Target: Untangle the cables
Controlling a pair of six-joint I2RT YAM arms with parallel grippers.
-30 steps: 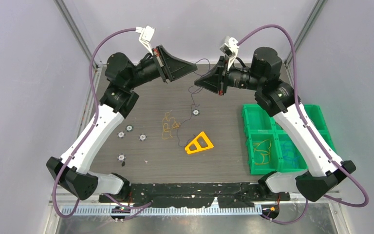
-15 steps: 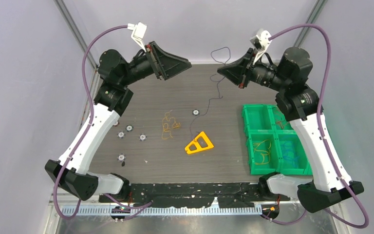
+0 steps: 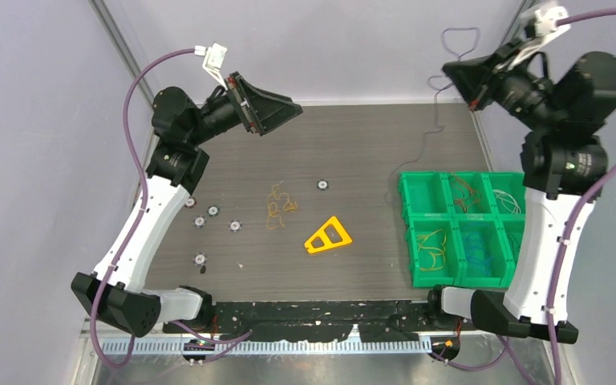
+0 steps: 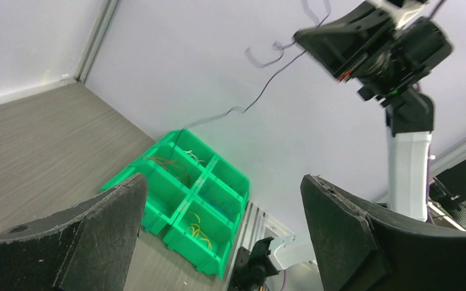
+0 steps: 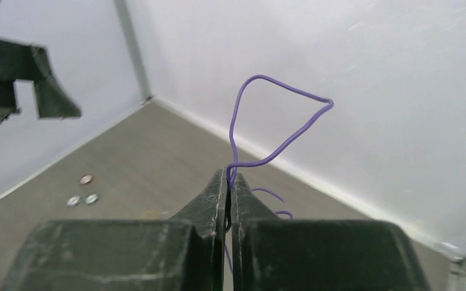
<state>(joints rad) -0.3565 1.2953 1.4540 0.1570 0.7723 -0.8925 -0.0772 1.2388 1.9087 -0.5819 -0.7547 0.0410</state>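
A thin purple cable [image 3: 435,108] hangs from my right gripper [image 3: 451,70], which is shut on it high at the back right. The cable loops above the fingers [image 5: 279,91] and trails down toward the left edge of the green bin [image 3: 405,210]. In the left wrist view the purple cable [image 4: 266,92] runs from the right gripper [image 4: 300,37] down to the bin [image 4: 158,182]. My left gripper [image 3: 293,108] is raised at the back left, wide open and empty [image 4: 223,180]. A small orange-yellow tangle of cables [image 3: 279,204] lies mid-table.
A yellow plastic triangle [image 3: 327,236] lies right of the tangle. Several small round discs [image 3: 235,226] are scattered on the left. The bin's compartments hold sorted cables: yellow [image 3: 431,250], blue [image 3: 481,250], reddish [image 3: 469,188] and white [image 3: 510,197].
My left gripper opened, let go of the purple cable and drew back left. The right arm swung up and to the right, carrying the cable from mid-table toward the bin.
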